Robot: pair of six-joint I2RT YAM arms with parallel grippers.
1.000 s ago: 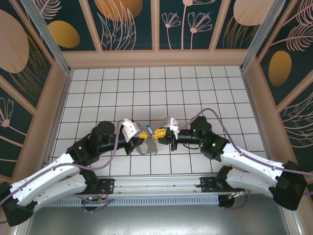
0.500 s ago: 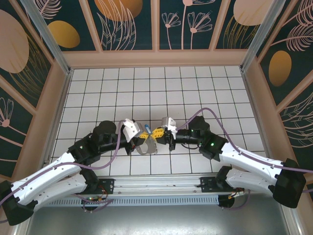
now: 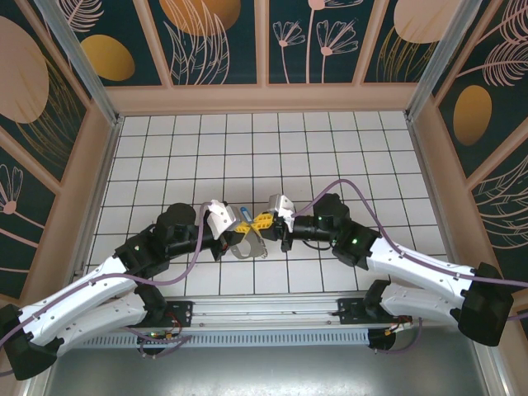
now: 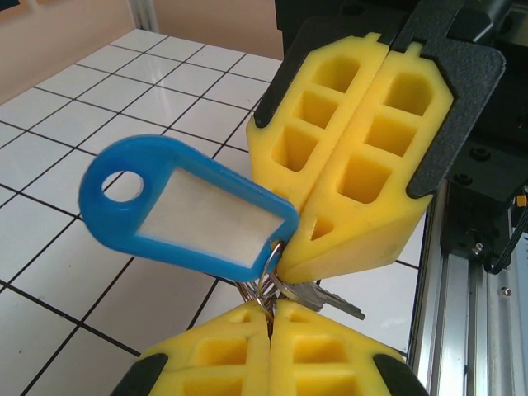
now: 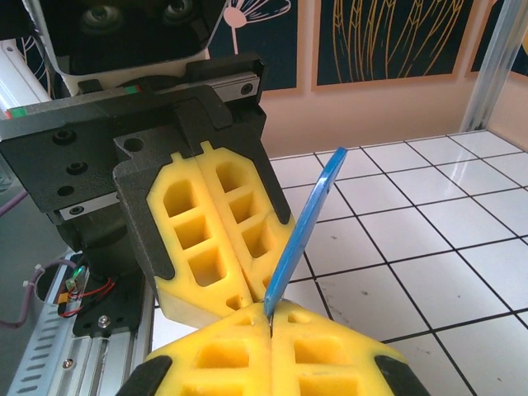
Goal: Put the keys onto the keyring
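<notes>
A blue tag (image 4: 186,210) with a white label hangs from thin silvery wire rings (image 4: 268,285), and a small silvery key (image 4: 330,299) juts out beside them. My left gripper (image 4: 271,309) is shut on the wire rings. My right gripper (image 4: 299,247) meets it tip to tip, shut on the tag's ring end. In the right wrist view the tag (image 5: 305,223) rises edge-on from my right gripper (image 5: 271,312), with the left gripper (image 5: 246,293) against it. From above, both grippers (image 3: 240,224) (image 3: 265,221) touch, and a grey loop (image 3: 245,247) lies just below them.
White tiled floor (image 3: 330,157) stretches behind and to both sides. A metal rail (image 3: 272,309) runs along the near edge, close under the grippers. Panelled walls (image 3: 264,95) close in the back and sides.
My right gripper has moved left until its fingertips meet the left gripper's. The blue tag has shifted left with it. The left arm has hardly moved.
</notes>
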